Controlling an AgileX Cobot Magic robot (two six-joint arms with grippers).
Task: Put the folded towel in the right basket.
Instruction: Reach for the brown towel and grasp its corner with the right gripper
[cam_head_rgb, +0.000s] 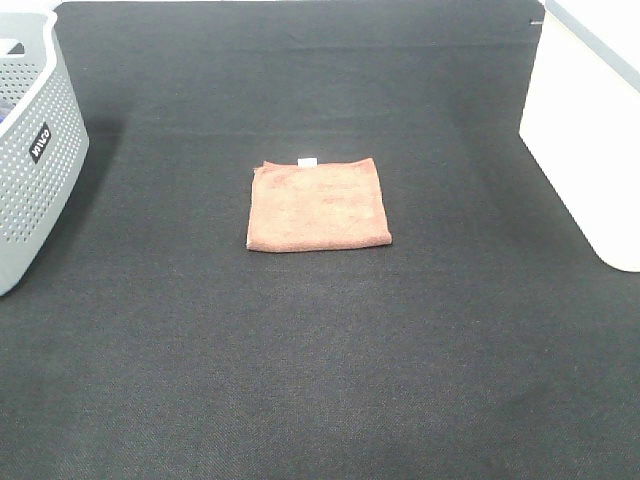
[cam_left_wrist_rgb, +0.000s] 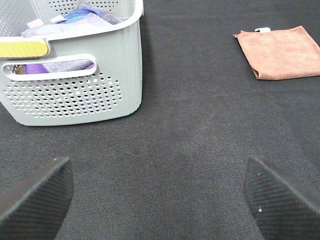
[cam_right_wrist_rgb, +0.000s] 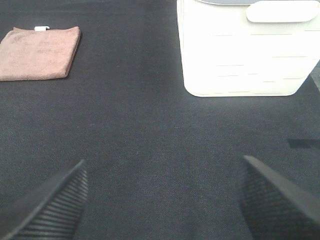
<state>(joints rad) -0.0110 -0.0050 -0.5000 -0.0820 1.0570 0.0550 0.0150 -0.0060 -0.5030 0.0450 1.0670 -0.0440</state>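
Observation:
The folded towel is a flat reddish-brown square with a small white tag on its far edge. It lies on the black mat in the middle of the exterior view. It also shows in the left wrist view and the right wrist view. The right basket is a white plain-walled bin at the right edge, also in the right wrist view. My left gripper is open and empty over bare mat. My right gripper is open and empty, short of the white basket. Neither arm shows in the exterior view.
A grey hole-patterned basket with a black label stands at the left edge; the left wrist view shows folded cloths inside it. The black mat covers the whole table.

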